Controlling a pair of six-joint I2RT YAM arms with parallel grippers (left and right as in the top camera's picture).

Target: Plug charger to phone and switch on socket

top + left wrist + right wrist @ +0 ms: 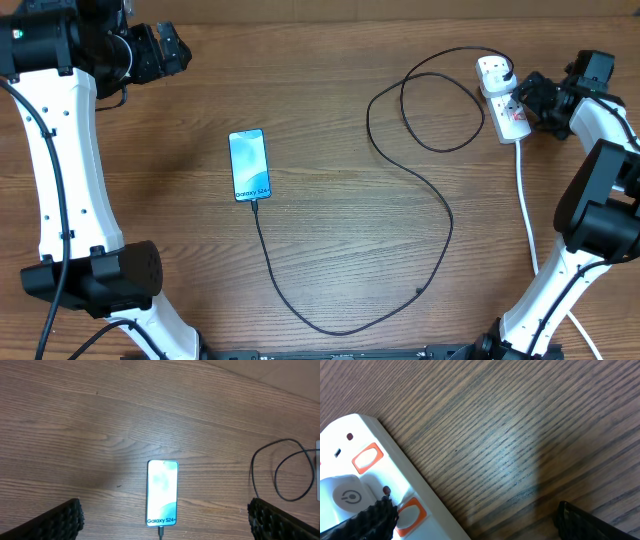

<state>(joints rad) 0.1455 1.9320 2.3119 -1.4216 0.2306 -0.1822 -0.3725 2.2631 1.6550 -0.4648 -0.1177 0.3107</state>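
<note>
The phone (pixel 250 165) lies flat mid-table with its light blue "Galaxy" screen up; it also shows in the left wrist view (pixel 162 492). The black charger cable (pixel 440 200) is plugged into the phone's near end (pixel 161 533) and loops across the table to its white plug head (pixel 494 70), seated in the white socket strip (pixel 508 110). In the right wrist view the socket (pixel 370 475) shows orange-red switches (pixel 367 457). My right gripper (pixel 535 95) is open at the socket, one finger over a switch (pixel 407 512). My left gripper (pixel 170 50) is open, raised far left.
The socket's thick white cord (pixel 527 215) runs down the right side of the wooden table (pixel 330 110) toward the right arm's base. The charger cable forms a wide loop across the right half of the table.
</note>
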